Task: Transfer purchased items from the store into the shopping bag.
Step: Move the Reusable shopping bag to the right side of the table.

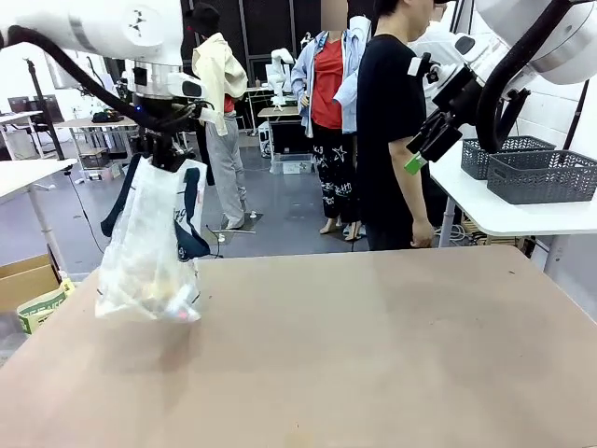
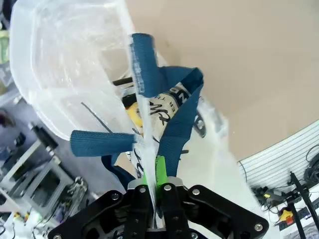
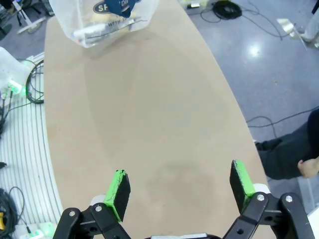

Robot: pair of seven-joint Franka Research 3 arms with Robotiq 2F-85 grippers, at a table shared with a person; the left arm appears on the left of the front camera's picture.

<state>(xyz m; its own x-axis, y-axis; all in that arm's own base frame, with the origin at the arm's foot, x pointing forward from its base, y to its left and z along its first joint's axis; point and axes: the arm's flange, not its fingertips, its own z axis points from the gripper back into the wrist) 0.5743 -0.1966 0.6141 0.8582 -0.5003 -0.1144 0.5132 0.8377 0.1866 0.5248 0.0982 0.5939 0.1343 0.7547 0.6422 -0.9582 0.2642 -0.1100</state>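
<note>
Fingers of the left gripper (image 2: pixel 150 185) are pressed together on the top edge of the clear translucent plastic shopping bag (image 1: pixel 149 257) with navy blue strap handles (image 2: pixel 172 117), green pads squeezing the plastic film between them. In the front view that gripper (image 1: pixel 166 157) carries the bag near the desk's left edge, the bottom of the bag at or just over the tan desk (image 1: pixel 373 355); whether it touches cannot be told. Contents show as blurred shapes through the plastic: a yellowish rounded lump (image 2: pixel 133 115) deep inside in the left wrist view, and small pale pieces at the bottom, too smeared to name. The bag's dark blue round logo (image 3: pixel 113 5) is cut off by the top edge of the right wrist view. Fingers of the right gripper (image 3: pixel 180 186) stand wide apart and hold nothing, hanging over bare desk; in the front view this gripper (image 1: pixel 431 131) is up at the far right. Two dark grey lattice plastic baskets (image 1: pixel 541 174) sit on a white side table beyond the desk's right edge, their insides hidden.
</note>
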